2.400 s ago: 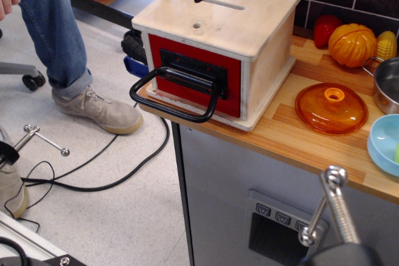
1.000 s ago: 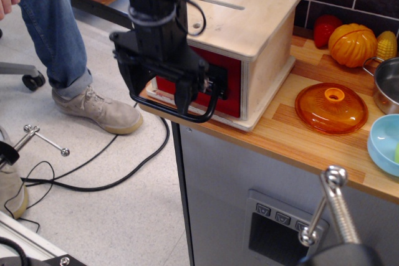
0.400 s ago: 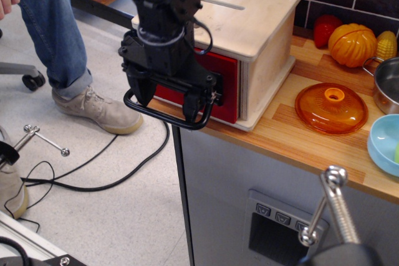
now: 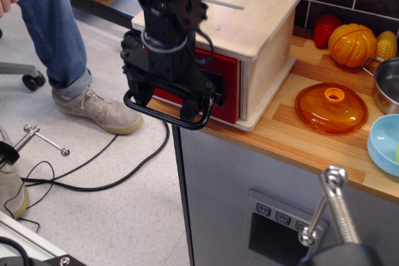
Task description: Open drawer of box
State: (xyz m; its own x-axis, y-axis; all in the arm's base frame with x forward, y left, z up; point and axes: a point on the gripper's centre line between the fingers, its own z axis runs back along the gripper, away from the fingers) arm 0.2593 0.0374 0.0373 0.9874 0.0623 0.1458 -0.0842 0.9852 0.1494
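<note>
Butcher-block counter point(image 4: 293, 132) runs along a dark tiled wall, its steel-grey cabinet front dropping to a pale floor strewn with black cables. At the counter's left end sits the box point(image 4: 259, 26), a pale plywood cube on a wider base plate, a thin slot and a small round hole showing in its top. The black robot gripper point(image 4: 163, 105) hangs in front of the box, its two fingers reaching down inside the black loop handle point(image 4: 159, 114), both behind the front bar; they are not clamped on the bar. Directly behind the gripper, the drawer point(image 4: 225, 88) shows its glossy red front standing slightly proud of the box face, with a narrow shadowed gap along its right edge. Well to the right of the gripper, an orange glass lid point(image 4: 331, 108) lies flat on the wood. Beyond that are the rim of a steel pot point(image 4: 385, 85), a light blue bowl point(image 4: 381, 144), and toy vegetables point(image 4: 352, 43) against the wall. To the left of the gripper, a person in jeans point(image 4: 50, 26) and a tan shoe stands on the floor. A blurred metal clamp point(image 4: 330, 210) fills the lower right foreground.
</note>
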